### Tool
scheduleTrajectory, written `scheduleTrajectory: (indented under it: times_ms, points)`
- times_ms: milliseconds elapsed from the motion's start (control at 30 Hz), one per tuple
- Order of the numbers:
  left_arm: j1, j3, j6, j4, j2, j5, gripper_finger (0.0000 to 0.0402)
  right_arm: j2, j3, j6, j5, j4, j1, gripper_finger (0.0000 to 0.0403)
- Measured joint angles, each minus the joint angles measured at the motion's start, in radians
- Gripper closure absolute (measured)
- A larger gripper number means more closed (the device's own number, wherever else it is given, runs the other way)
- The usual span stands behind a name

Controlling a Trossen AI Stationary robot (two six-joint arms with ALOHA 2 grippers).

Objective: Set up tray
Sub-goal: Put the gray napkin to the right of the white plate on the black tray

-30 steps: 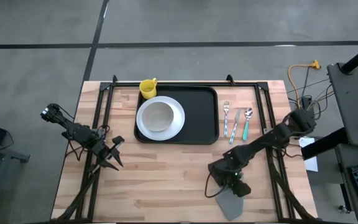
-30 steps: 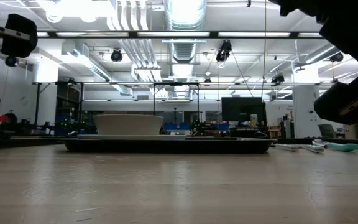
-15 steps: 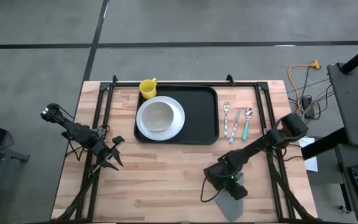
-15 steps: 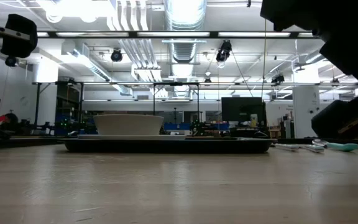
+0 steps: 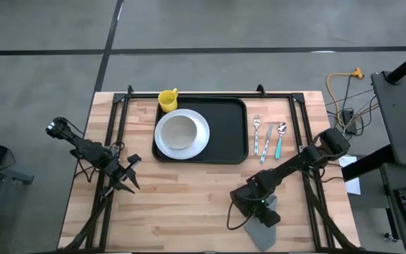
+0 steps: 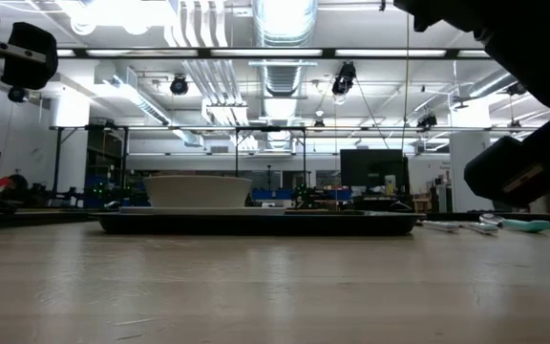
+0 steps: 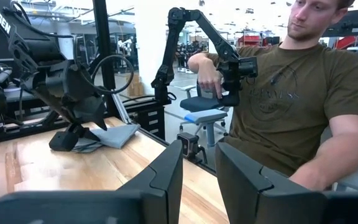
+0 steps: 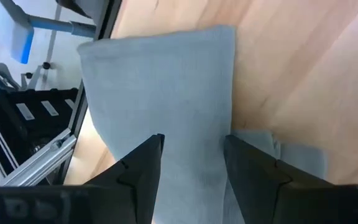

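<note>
The black tray lies at the table's far middle and carries a white plate with a bowl. A yellow cup stands at the tray's far-left corner. A folded grey napkin lies at the near edge, right of centre, and also shows in the right wrist view. My right gripper is open and points down over the napkin's far end. My left gripper hangs open over bare wood at the left. My right gripper comes at the napkin from above, with one finger on each side of a strip of the cloth. I cannot tell whether the fingertips touch the napkin, which lies flat on the table.
A fork, a knife and a green-handled spoon lie side by side on the wood right of the tray. Bare wood stretches between the tray and the near edge. A seated person shows beyond the table's edge.
My right arm has shifted a little toward the table's left and near edge, bringing its gripper closer over the napkin, and has then held still. The napkin, the tray and the left arm have not moved.
</note>
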Motion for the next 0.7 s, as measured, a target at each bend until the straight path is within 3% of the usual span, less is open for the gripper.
scheduleTrajectory:
  times_ms: [700]
  points:
    - [0.0,0.0,0.0,0.0,0.0,0.0,0.0324,-0.001,-0.025,0.007,0.015,0.014,0.004,0.0256]
